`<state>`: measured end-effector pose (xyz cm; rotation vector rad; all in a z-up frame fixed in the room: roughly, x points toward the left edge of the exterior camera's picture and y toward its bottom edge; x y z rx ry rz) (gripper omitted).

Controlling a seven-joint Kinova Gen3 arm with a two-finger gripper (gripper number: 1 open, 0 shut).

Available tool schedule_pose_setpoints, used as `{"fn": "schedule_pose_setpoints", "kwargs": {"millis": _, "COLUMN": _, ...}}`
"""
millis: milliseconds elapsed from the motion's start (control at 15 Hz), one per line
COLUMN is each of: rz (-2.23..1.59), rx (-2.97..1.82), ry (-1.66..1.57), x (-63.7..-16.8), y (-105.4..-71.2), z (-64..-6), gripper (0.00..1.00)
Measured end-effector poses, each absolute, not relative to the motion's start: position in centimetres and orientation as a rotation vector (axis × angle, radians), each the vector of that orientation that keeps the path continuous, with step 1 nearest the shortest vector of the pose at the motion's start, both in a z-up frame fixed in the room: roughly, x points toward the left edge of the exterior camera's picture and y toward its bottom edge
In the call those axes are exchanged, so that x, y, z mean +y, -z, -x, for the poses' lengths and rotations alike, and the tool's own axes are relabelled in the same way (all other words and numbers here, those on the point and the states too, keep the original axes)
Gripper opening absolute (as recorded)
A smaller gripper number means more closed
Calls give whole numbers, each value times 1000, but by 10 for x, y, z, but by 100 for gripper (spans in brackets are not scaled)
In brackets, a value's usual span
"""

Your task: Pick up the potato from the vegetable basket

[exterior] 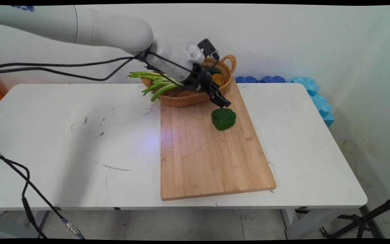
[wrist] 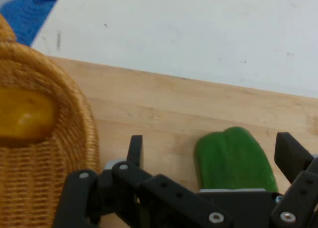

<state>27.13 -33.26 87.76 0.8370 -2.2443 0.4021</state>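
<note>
You have the white table (exterior: 63,142) filling most of the main view, its top scuffed with dark marks on the left half. On it, right of centre, lies a long wooden cutting board (exterior: 208,159), running from the near edge back toward the wall. The far end of the board touches or slips just under a woven wicker basket (exterior: 181,96) with a loop handle at its right side. Past the table's far right corner you can see blue foam pieces (exterior: 311,93) against the wall.

Look in the basket: a bunch of green onions (exterior: 154,84) hangs out over its left rim, a yellow-orange vegetable (exterior: 218,79) sits inside toward the right, and 1 dark green item lies behind that, partly hidden by the arm.

Your gripper (exterior: 222,102) reaches down from the upper left and hangs just over the basket's front rim, at the far end of the board. Its 2 fingers are spread apart and grip nothing.

The green bell pepper (exterior: 223,118) rests on the board just beside the fingertips, on the near side, apart from them. In the hand view the pepper (wrist: 233,161) lies between the spread fingers (wrist: 135,151), nearer the right one, with the basket wall (wrist: 59,153) at the left.
</note>
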Motion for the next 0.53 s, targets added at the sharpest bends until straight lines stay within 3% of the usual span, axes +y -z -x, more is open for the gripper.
{"fn": "schedule_pose_setpoints", "kwargs": {"millis": 533, "rz": -693, "rx": -2337, "ry": -524, "x": -375, "y": -905, "z": -297, "gripper": 100}}
